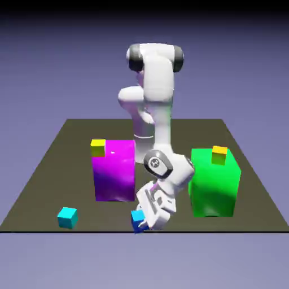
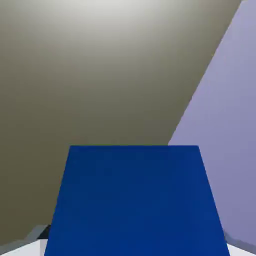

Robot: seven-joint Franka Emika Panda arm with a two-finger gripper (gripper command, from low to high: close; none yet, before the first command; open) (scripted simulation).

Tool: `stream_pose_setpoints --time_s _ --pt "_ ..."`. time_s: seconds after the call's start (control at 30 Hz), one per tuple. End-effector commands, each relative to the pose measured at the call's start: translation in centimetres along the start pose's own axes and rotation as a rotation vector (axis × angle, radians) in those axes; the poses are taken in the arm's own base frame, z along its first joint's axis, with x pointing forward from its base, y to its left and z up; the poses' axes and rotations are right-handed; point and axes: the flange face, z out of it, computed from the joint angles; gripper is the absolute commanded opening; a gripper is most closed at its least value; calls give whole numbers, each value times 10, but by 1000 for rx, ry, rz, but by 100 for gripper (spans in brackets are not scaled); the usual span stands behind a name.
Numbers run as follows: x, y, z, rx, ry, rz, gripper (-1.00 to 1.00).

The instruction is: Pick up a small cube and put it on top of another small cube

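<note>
Clamped tight by the gripper [image 1: 141, 222]: blue cube [image 1: 137, 217], at the table [image 1: 51, 169] front edge. Open floor toward cyan cube [image 1: 67, 217]. Squarely seated between the fingers, no long axis.

The exterior view is looking down from above and across the table [image 1: 51, 169], standing well back and taking in every edge of the tabletop. The hand view is riding on the hand, pressed close, with the blue cube [image 2: 134, 200] filling its lower half and the tabletop's near edge slanting across its right. Both views are sharing that blue cube [image 1: 137, 218] at the near edge.
</note>
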Motion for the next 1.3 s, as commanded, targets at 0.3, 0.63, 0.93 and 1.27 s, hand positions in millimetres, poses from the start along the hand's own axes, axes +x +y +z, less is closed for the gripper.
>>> stream_pose_setpoints --time_s 0.3,0.63,0.93,1.27 --pt "-134 110 -20 169 -362 582 -100" --pt "-278 144 -63 548 -641 1045 -100" --pt "-316 105 -45 701 -702 1144 -100" --pt "-318 143 -81 702 -701 1143 100"
